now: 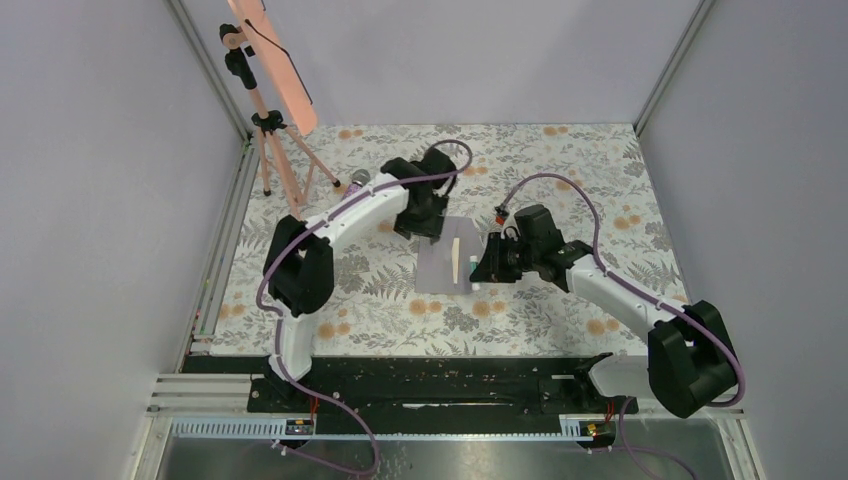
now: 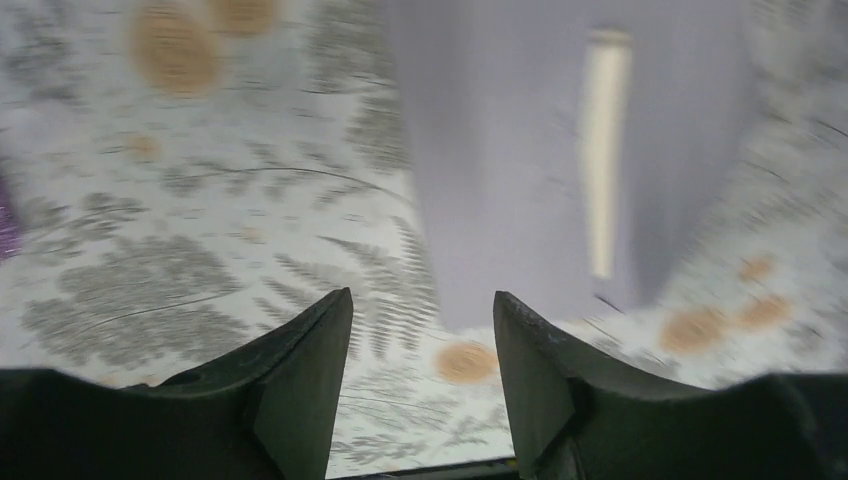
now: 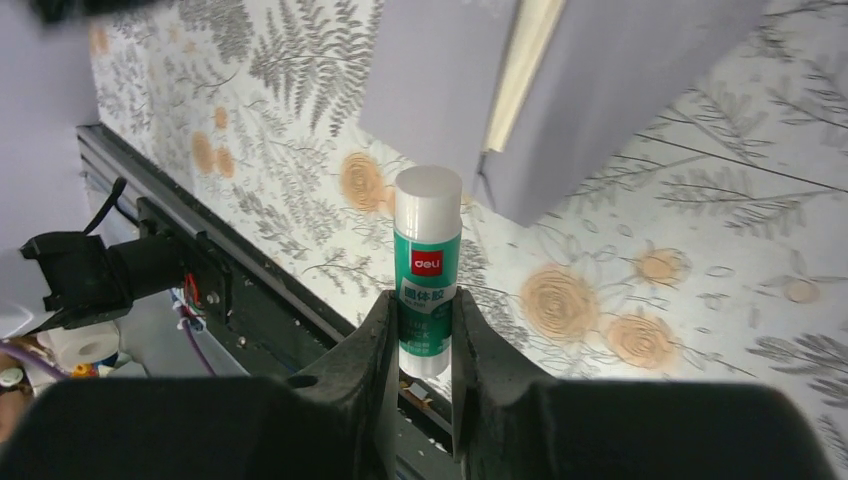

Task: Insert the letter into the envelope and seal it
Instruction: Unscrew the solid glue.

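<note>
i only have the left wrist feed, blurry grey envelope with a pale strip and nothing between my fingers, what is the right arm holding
Observer: The right end effector is shut on a green-and-white cylindrical plastic glue stick, its white end sticking out forward.
Operator: where is that next to the envelope
Observer: In the top view it sits at the right edge of the flat grey-lilac paper envelope, stick aimed towards it.
Operator: anything else around
Observer: A salmon-coloured tripod stands at the far left of the fern-patterned tabletop.
</note>
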Available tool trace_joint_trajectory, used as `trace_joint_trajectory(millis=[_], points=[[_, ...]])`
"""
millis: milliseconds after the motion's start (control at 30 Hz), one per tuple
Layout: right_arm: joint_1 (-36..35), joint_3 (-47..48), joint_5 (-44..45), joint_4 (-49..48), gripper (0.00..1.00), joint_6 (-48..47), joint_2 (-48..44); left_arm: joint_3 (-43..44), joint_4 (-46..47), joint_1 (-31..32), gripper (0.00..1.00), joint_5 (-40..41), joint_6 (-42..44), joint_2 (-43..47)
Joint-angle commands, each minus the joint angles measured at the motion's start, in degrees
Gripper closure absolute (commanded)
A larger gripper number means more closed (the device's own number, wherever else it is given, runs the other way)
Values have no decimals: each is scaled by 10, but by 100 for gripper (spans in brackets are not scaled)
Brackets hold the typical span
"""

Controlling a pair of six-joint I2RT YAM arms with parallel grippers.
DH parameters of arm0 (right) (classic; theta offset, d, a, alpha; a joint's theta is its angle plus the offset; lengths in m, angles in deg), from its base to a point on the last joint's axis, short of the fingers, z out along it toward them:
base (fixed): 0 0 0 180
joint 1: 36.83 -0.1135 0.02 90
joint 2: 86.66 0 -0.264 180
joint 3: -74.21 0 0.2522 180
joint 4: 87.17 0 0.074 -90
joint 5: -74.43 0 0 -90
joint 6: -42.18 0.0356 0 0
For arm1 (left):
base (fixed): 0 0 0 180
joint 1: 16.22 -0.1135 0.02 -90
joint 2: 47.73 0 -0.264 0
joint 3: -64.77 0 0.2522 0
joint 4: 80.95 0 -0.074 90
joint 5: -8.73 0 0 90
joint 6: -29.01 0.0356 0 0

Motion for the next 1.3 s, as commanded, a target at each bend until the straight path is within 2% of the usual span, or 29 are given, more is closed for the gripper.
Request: trace_joint_trajectory(millis=[0, 67, 200, 400, 533, 633, 800, 1267], points=[[40, -1, -16, 33, 100, -47, -14, 34, 22, 24, 44, -80, -31, 49], [43, 4, -16, 33, 100, -49, -25, 21, 48, 25, 45, -150, -36, 69], [43, 19, -33, 28, 100, -61, -42, -44, 113, 23, 43, -212, -75, 128], [43, 35, -25, 27, 100, -84, -59, -180, 303, 22, 32, -328, -184, 222], [43, 50, -30, 24, 100, -76, -56, -272, 440, 23, 32, -375, -247, 235], [43, 51, -26, 23, 100, -63, -59, -307, 519, 26, 34, -393, -282, 237], [43, 39, -34, 3, 100, -42, -71, -290, 490, 29, 40, -384, -280, 216], [43, 38, -44, -12, 100, -33, -65, -277, 495, 44, 48, -391, -285, 193]])
